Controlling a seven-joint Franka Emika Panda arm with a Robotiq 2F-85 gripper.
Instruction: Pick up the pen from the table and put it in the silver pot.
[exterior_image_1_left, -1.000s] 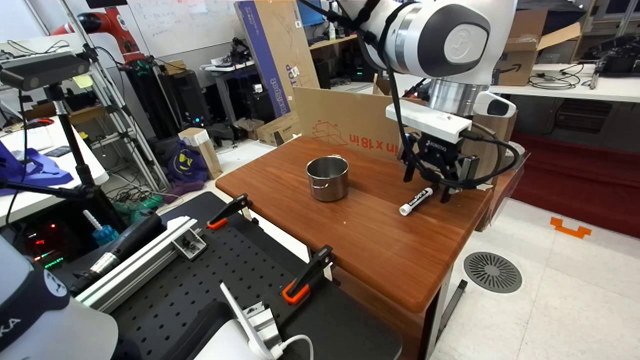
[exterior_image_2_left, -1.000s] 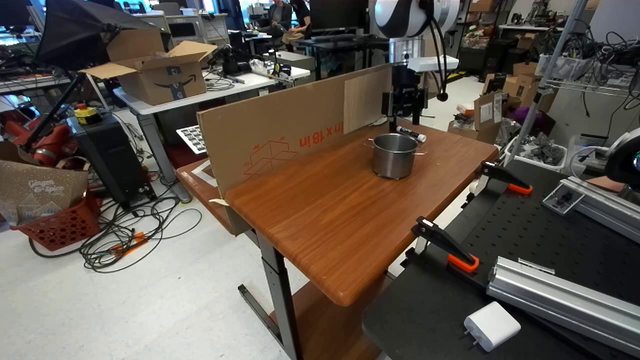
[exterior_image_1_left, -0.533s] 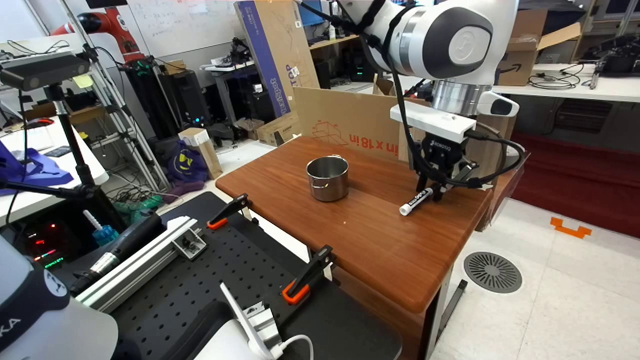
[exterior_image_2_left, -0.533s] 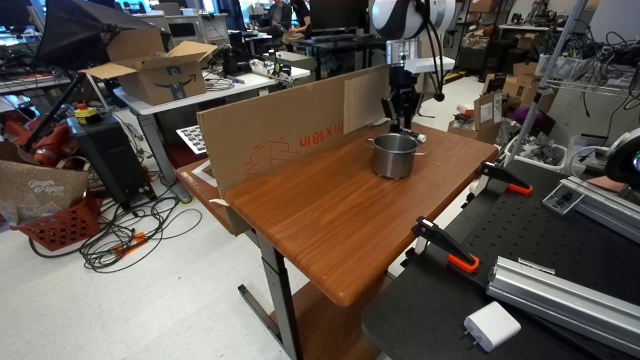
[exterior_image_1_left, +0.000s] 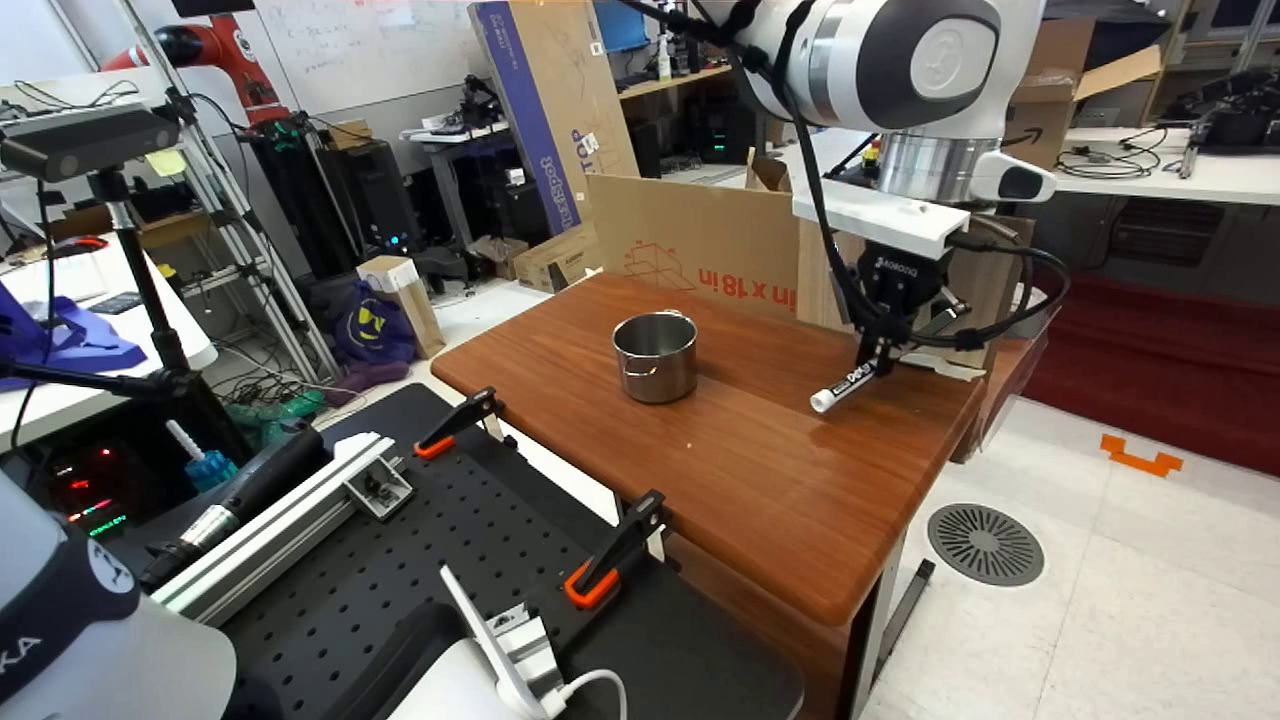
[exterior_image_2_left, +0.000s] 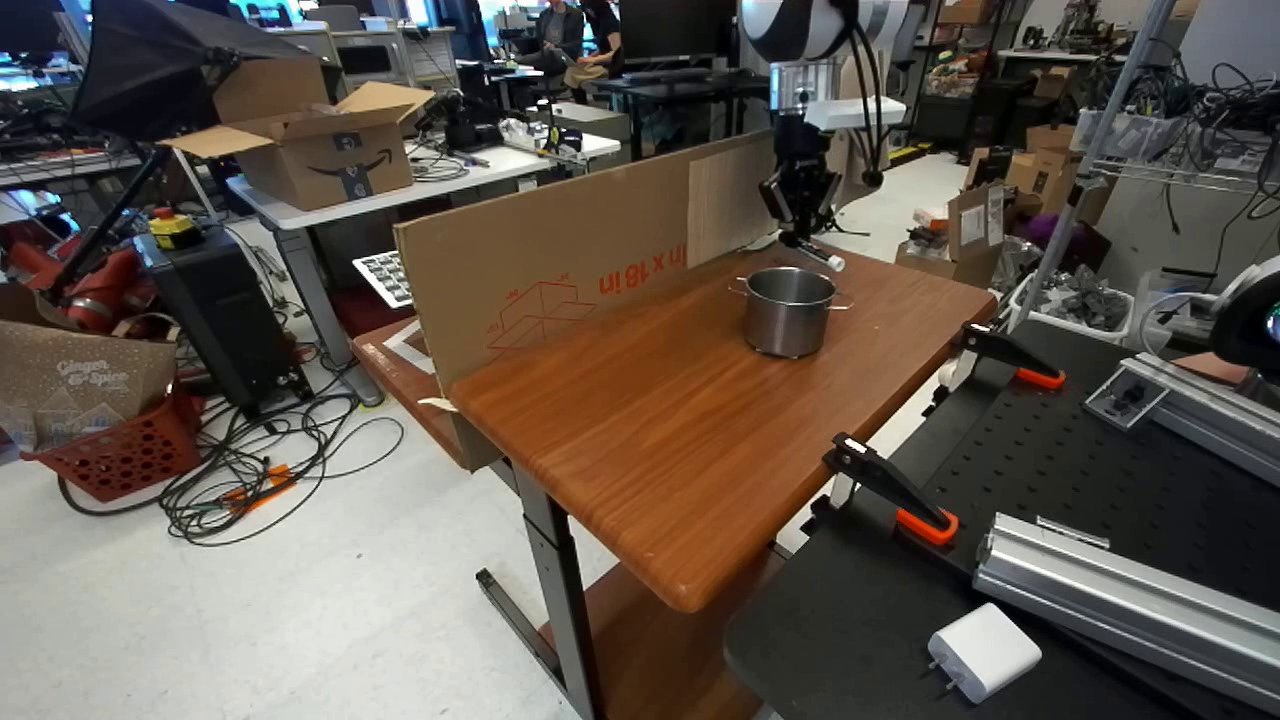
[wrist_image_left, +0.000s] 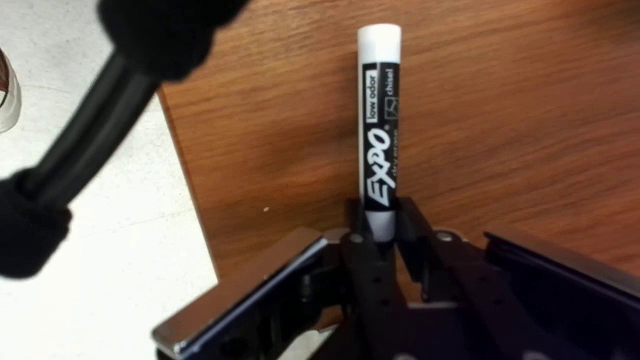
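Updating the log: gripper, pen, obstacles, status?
Gripper closed on pen near one end. Pen still at table level, outside silver pot. No obstacle seen between them.

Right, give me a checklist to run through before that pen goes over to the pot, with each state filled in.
1. The gripper has hold of the pen: ok, shut on it near one end.
2. Pen off the table: not yet, it is still down at the table top.
3. Pen pointing down for the drop: not ok, it sticks out sideways.
4. Pen over the pot: not ok, it is off to one side.
5. Pot upright and uncovered: ok, no lid on it.
6. Bottom of the pot bare: cannot tell, it is out of sight.
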